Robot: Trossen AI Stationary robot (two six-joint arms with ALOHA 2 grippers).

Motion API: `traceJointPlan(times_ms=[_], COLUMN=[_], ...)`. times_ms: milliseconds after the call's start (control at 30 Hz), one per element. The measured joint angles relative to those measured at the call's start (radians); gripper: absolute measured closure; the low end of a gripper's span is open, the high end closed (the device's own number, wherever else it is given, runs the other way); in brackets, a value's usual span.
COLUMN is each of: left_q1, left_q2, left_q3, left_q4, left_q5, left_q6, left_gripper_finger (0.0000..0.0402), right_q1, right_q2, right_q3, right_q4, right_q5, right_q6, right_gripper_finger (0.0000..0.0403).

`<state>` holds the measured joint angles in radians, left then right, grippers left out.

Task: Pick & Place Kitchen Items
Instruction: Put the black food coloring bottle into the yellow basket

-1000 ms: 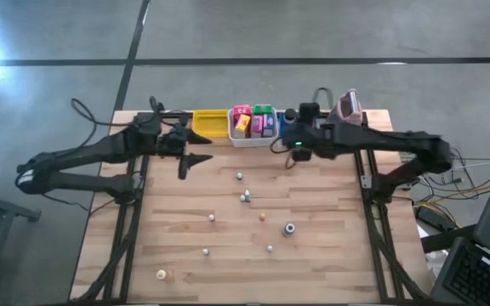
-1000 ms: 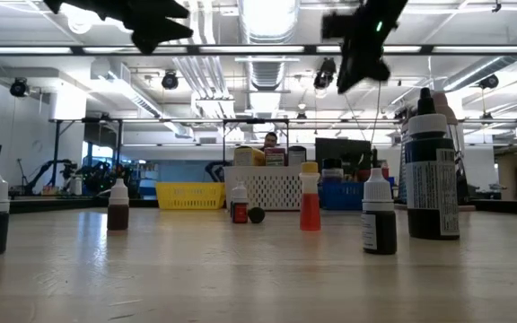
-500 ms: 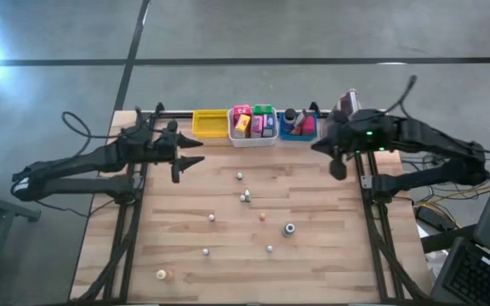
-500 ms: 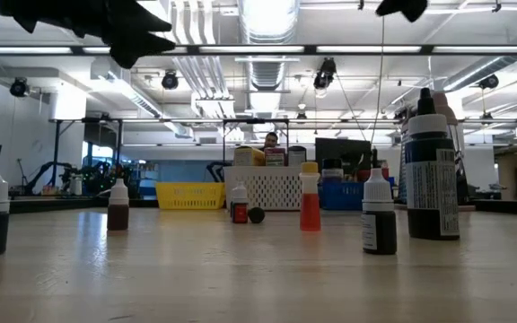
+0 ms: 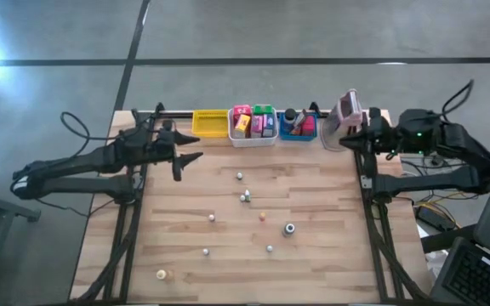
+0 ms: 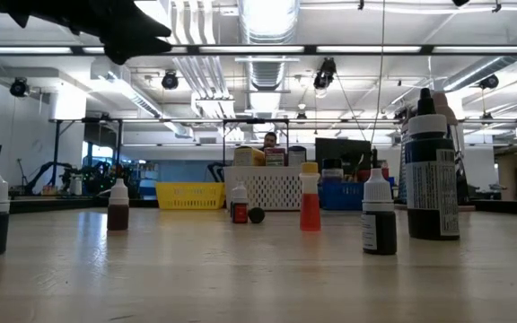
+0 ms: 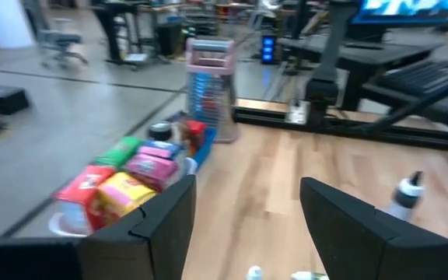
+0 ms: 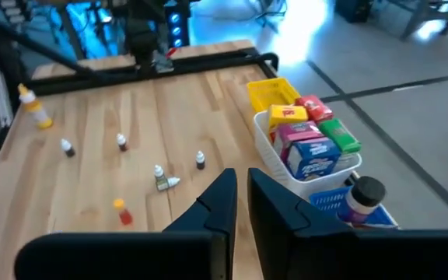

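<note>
Room: [image 6: 258, 108] open hall with ceiling strip lights and pipes; a person [image 6: 270, 140] sits behind the bins.
Table: [image 5: 313, 255] pale wood planks.
Bins: yellow bin [image 5: 210, 124], white bin [image 5: 253, 136] and blue bin [image 5: 298, 129] in a row along the far edge.
Packets: [image 5: 253, 122] pink, yellow, green and blue, standing in the white bin; print unreadable.
Small bottles: [image 5: 245, 197] scattered mid-table, well apart from both grippers.
Left gripper: [image 5: 190, 158] fingers spread, holding nothing, above the table near the yellow bin.
Right gripper: [image 5: 350, 141] fingers nearly together, holding nothing, at the right edge beside the pink-grey device [image 5: 347, 109].
</note>
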<state>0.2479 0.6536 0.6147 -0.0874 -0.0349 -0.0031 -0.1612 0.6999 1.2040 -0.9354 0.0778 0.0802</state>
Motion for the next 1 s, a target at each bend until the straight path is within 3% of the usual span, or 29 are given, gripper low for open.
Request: traceJointPlan(times_ms=[167, 567, 1000], left_q1=[-0.059, -0.141, -0.141], left_q2=[-0.008, -0.002, -0.003], left_q3=[0.0, 0.0, 0.007], left_q4=[-0.02, -0.018, -0.02], left_q5=[-0.102, -0.122, -0.113], left_q6=[0.018, 0.001, -0.078], left_gripper_finger=[0.0185, 0.022, 0.022], right_q1=[0.0, 0.0, 0.0], right_q2=[-0.067, -0.249, -0.279], right_q3=[0.0, -0.033, -0.034], right_q4=[0.0, 0.001, -0.004], right_q5=[-0.003, 0.008, 0.009], right_q6=[-0.023, -0.039, -0.035], right_gripper_finger=[0.0385, 0.0394, 0.0394])
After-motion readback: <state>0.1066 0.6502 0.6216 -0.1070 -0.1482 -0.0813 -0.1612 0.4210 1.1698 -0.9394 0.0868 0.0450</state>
